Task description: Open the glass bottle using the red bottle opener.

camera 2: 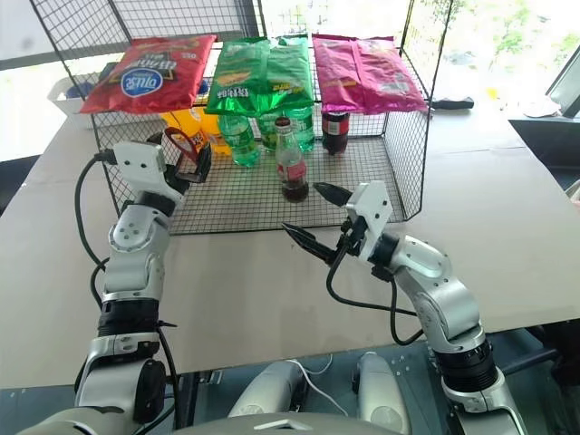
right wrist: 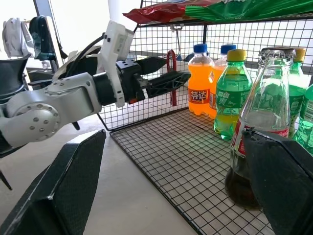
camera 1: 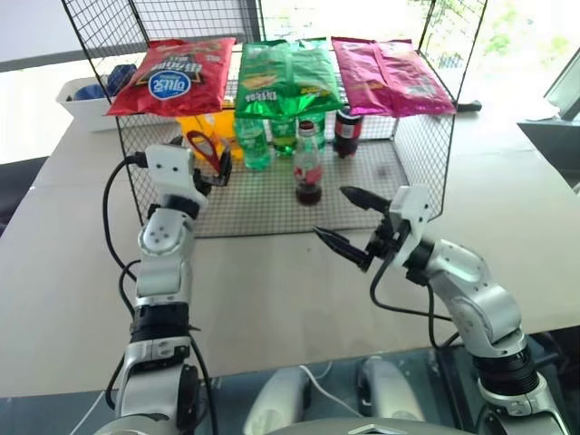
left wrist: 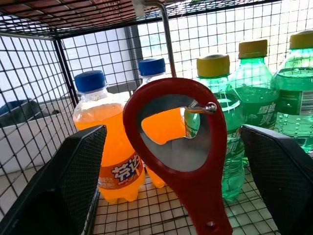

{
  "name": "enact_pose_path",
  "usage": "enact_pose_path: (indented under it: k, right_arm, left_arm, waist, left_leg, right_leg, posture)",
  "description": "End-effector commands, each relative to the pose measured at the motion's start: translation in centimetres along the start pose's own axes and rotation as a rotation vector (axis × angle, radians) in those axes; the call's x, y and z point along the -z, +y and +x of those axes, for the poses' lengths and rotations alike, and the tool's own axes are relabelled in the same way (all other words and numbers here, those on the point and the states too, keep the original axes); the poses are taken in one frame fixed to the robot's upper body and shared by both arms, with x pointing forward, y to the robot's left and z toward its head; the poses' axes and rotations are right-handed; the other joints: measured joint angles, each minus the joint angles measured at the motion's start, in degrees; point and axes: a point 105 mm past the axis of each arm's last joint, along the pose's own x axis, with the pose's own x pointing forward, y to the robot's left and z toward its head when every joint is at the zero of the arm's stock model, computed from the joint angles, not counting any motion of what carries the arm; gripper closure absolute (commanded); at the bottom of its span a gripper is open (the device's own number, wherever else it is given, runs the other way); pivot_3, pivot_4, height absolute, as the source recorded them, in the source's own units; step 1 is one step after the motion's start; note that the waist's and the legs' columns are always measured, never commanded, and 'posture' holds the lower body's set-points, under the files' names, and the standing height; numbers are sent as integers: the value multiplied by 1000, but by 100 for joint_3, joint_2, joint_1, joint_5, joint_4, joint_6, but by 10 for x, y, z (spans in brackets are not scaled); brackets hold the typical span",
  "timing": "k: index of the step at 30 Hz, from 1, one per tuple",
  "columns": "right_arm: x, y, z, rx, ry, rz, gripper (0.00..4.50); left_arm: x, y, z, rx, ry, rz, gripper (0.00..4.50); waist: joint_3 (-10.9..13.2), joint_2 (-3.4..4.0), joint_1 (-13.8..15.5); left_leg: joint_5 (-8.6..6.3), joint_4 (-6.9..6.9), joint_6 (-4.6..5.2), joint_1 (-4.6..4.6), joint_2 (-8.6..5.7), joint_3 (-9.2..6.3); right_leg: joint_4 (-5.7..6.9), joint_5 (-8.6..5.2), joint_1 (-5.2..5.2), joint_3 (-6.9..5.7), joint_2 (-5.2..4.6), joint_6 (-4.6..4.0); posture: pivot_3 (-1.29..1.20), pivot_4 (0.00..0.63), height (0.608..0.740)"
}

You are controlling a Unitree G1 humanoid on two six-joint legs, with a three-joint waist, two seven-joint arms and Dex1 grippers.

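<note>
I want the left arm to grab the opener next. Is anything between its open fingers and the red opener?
Nothing visible does. The red bottle opener hangs from a hook right between the open fingers of the left gripper; the orange bottles stand behind it.

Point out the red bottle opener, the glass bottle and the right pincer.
red bottle opener (left wrist: pixel 208 196): left wrist view, on its handle.
glass bottle (camera 1: pixel 308 166): left eye view, on its label.
right pincer (camera 1: pixel 343 217): left eye view, midway between its open fingertips.
</note>
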Motion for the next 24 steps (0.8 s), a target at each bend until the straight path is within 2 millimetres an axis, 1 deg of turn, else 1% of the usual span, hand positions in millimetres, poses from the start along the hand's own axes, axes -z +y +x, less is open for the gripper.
enact_pose_path:
  k: [1, 3, 4, 5, 6, 7, 9, 11, 13, 19, 20, 22, 24]
  right_arm:
    - [-15, 4, 2, -10, -48, -47, 0]
    - [-14, 4, 2, -9, -48, -48, 0]
    - [-14, 4, 2, -9, -47, -48, 0]
    - [-14, 4, 2, -9, -48, -49, 0]
    - [-14, 4, 2, -9, -48, -50, 0]
    - [-14, 4, 2, -9, -48, -51, 0]
    - [-14, 4, 3, -10, -47, -52, 0]
    - [-14, 4, 3, -11, -47, -52, 0]
    - [-13, 4, 3, -13, -47, -52, 0]
    - [-12, 5, 4, -17, -43, -51, 0]
    - [-12, 5, 4, -17, -42, -52, 0]
    - [-11, 5, 4, -17, -40, -53, 0]
    - [-11, 5, 4, -17, -39, -53, 0]
  left_arm:
    - [-13, 1, 5, 0, -67, 10, 484]
    - [-12, 2, 5, -2, -70, 7, 1021]
    - [-11, 2, 4, -1, -70, 6, 1513]
    - [-11, 2, 4, -1, -69, 6, 1730]
    - [-10, 2, 3, -1, -67, 6, 2191]
    - [-9, 2, 2, -2, -64, 7, 2502]
    - [-7, 3, 1, -4, -59, 12, 3411]
    - [-7, 5, 1, -10, -56, 27, 3948]
    - [-7, 6, 0, -16, -56, 44, 3948]
    - [-11, 8, -3, -35, -68, 194, 3948]
    - [-12, 9, -4, -44, -71, 242, 3948]
    - [-16, 11, -6, -71, -86, 408, 3948]
    - [-21, 13, -8, -104, -108, 503, 3948]
  waist:
    - [0, 0, 2]
    - [0, 0, 8]
    - [0, 0, 8]
    - [0, -1, 8]
    - [0, -1, 8]
    - [0, -1, 8]
    - [-1, -1, 8]
    - [-1, -1, 8]
    - [-1, -1, 21]
    - [-2, -3, 18]
    - [-2, -3, 19]
    - [-2, -3, 14]
    - [-2, -3, 15]
  left_leg:
    - [0, 0, 0, 0, 0, 0]
    - [0, 1, 0, -1, 0, -1]
    - [0, 2, 0, -1, 0, -1]
    - [0, 2, 0, -2, 0, 0]
    - [0, 2, 0, -1, 0, 0]
    - [0, 2, 0, -2, 0, 0]
    - [0, 2, 0, -1, 0, 0]
    - [0, 2, 0, -2, 0, 0]
    - [0, 3, 0, -1, 0, -1]
    - [0, 5, 0, -1, -1, 0]
    - [0, 5, 0, -1, -1, -1]
    - [0, 5, 0, -1, -1, 0]
    - [0, 4, 0, -2, -1, 1]
  right_leg:
    - [0, 0, 0, 0, 0, 0]
    - [4, 0, -3, 0, 0, 0]
    - [4, 0, -3, 0, 0, 0]
    - [4, 0, -3, 0, -1, 0]
    - [4, 0, -3, 0, -1, 0]
    - [4, 0, -3, 0, -1, 0]
    - [4, 0, -3, 0, -2, 0]
    - [4, 0, -3, 0, -2, 0]
    - [6, 0, -3, 0, -1, 0]
    - [10, 0, -3, 1, -1, 0]
    - [10, 0, -3, 0, -1, 0]
    - [10, 0, -3, 1, -1, 0]
    - [10, 0, -5, 3, 0, 0]
  posture:
    - [0, 150, 734]
    - [0, 150, 734]
    - [0, 150, 734]
    - [0, 150, 734]
    - [0, 150, 734]
    - [0, 150, 734]
    - [0, 150, 734]
    - [0, 150, 734]
    - [0, 150, 734]
    - [0, 150, 734]
    - [0, 150, 734]
    - [0, 150, 734]
    - [0, 150, 734]
